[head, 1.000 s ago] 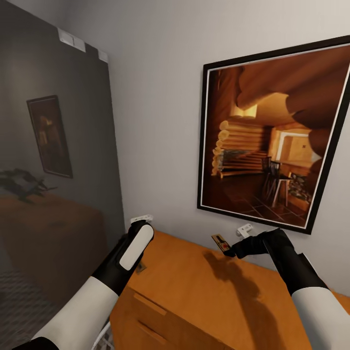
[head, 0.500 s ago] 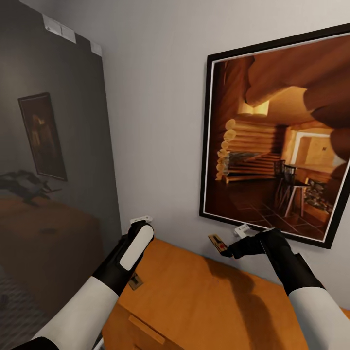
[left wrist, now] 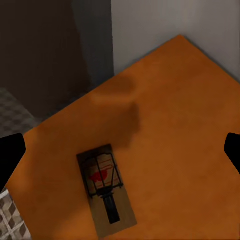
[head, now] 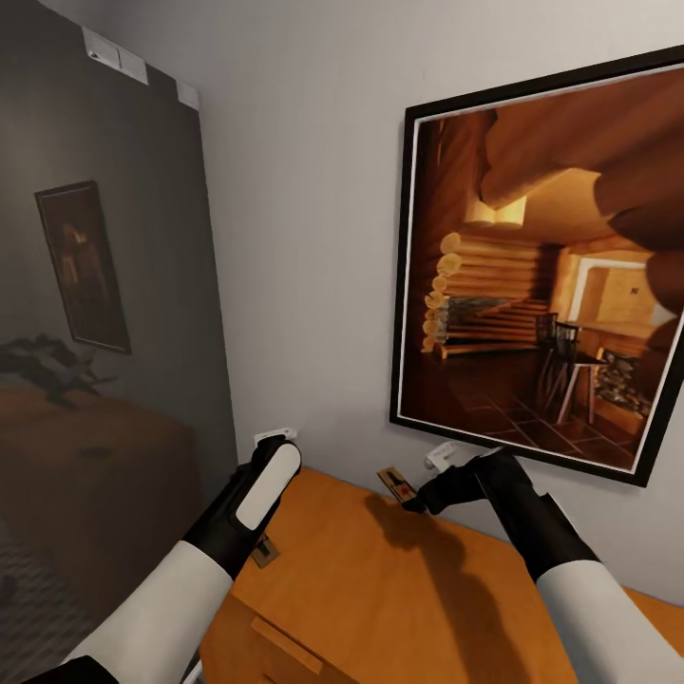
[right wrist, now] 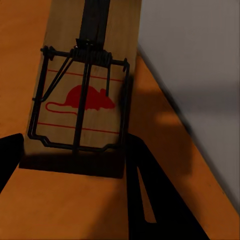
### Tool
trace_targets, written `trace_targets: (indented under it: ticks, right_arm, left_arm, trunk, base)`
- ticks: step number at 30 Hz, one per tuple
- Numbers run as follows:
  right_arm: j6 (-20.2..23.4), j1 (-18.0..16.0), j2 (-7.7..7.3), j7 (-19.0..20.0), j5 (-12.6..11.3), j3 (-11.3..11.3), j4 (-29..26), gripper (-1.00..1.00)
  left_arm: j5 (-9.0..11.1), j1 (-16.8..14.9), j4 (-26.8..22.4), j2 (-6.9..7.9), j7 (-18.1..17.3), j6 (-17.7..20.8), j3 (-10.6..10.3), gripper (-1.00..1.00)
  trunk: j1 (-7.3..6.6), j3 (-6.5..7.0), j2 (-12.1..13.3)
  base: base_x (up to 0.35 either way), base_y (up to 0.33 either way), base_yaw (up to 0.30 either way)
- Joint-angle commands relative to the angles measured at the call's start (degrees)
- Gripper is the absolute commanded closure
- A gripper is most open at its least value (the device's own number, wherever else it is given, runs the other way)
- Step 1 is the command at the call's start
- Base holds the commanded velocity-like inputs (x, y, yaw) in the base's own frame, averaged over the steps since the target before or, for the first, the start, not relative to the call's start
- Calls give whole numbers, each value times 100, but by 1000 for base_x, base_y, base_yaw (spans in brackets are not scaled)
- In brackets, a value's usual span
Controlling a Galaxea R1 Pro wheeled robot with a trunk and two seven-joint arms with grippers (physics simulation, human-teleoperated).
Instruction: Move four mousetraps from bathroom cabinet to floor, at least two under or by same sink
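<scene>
My right end effector [head: 414, 497] is closed on a mousetrap [head: 397, 484], pinching one end of the board and holding it tilted above the cabinet [head: 399, 608] top, close to the wall under the framed picture [head: 551, 275]. In the right wrist view that trap [right wrist: 82, 90] sits between my fingers with its red mouse mark and wire bar facing the camera. My left end effector [left wrist: 120, 150] is spread open and hovers over the cabinet's near left corner, where a second mousetrap [left wrist: 106, 190] lies flat close to the edge; the head view shows it [head: 263, 551] just below my left forearm.

The risks, as I judge them: my hold on the carried trap is only at its end, so a fast swing toward the floor could let it pivot or slip out. The wall and picture frame are near, and a careless lift could knock the board loose. The second trap lies by the edge; a clumsy left approach might push it off.
</scene>
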Motion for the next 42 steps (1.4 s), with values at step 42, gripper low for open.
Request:
trace_targets:
  ticks: [42]
  right_arm:
    - [18,-7,-3,49,48,49,-5,100]
  left_arm:
    - [24,-7,1574,-93,-458,-493,840,-100]
  trunk:
    - [2,-11,-9]
  base:
    - [0,0,0]
